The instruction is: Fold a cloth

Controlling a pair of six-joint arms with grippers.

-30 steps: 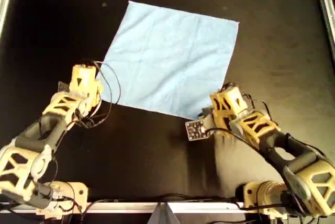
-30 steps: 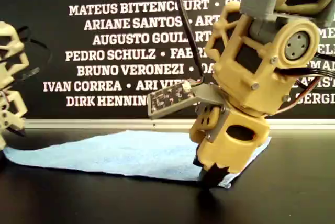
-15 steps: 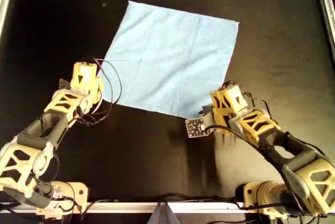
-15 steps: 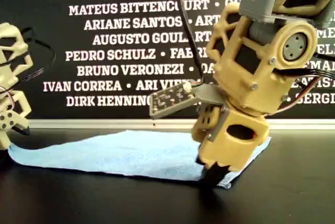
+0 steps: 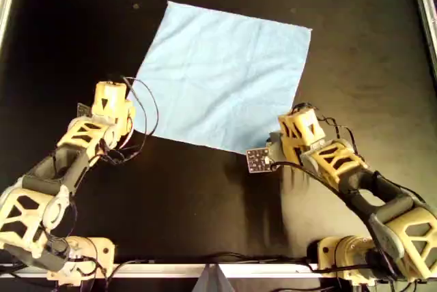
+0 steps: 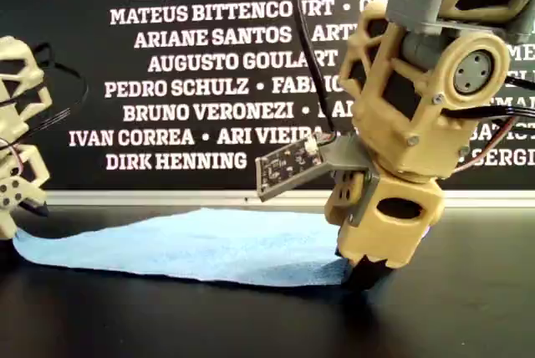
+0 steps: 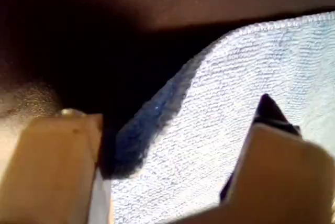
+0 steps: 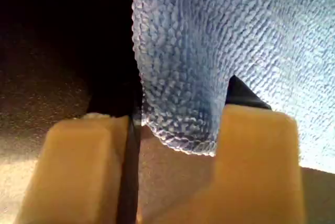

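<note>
**Left claw** [image 5: 128, 123]: at the cloth's near corner on the overhead view's left. Its wrist view shows the jaws parted with the corner lying between them, one finger [image 7: 272, 124] over the fabric, nothing pinched yet. Treat it as open.

**Cloth** [image 5: 225, 74]: light-blue square, spread flat on the tabletop [image 5: 61, 39], turned slightly askew, lying toward the far side in the overhead view. Judge it thin, soft and light, with no stiffness: it will sag and trail from wherever you hold it. The woven surface looks grippy rather than slick, and nothing about it seems fragile. Take it by the two near corners, where the hemmed edge gives the jaws something to bite. A shallow hold on a single layer may slip out.

**Right claw** [image 5: 278, 147]: at the cloth's other near corner, towards the overhead view's right. Its wrist view shows the corner hem [image 8: 178, 135] hanging between spread jaws, not clamped; open too.

**Edges and room**: all four cloth edges lie inside the tabletop, well clear of the metal frame [image 5: 425, 19]. Bare black surface surrounds the cloth on every side. You should have free room to carry the near edge over to the far edge. The wall of names [image 6: 201, 65] behind, in the exterior view, stands apart from the cloth.
</note>
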